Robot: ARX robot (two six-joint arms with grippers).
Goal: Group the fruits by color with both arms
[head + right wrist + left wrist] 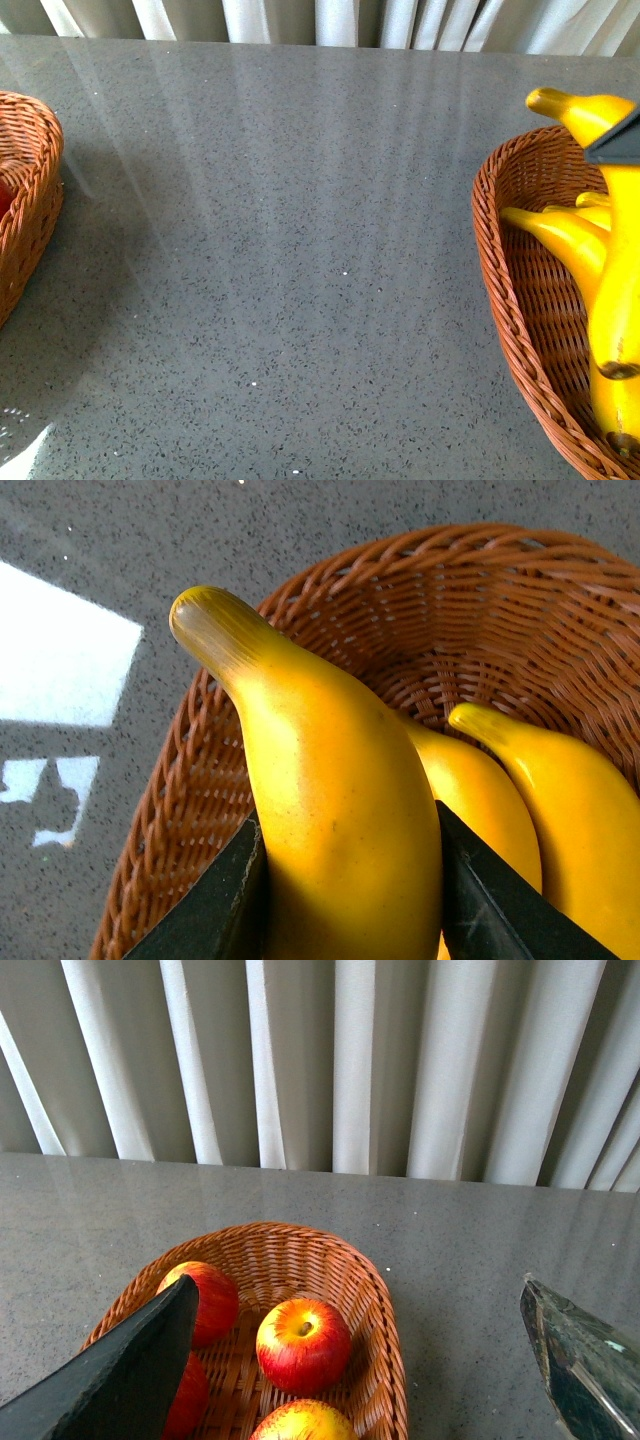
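Clearly the right gripper (345, 880) pinches one banana (330, 810) between its fingers (215, 900), above the right basket (520, 300) where other bananas (560, 250) lie. I think the risk is a slip: the skin looks smooth and the grip sits on the thick part, so the fruit may turn or drop on the wicker rim and roll onto the desk (300, 250). The left gripper (355, 1360) hangs over the left basket (375, 1300) with the apples (303, 1345), its fingers (130, 1370) spread wide and empty. The desk between the two baskets carries nothing that blocks a move.
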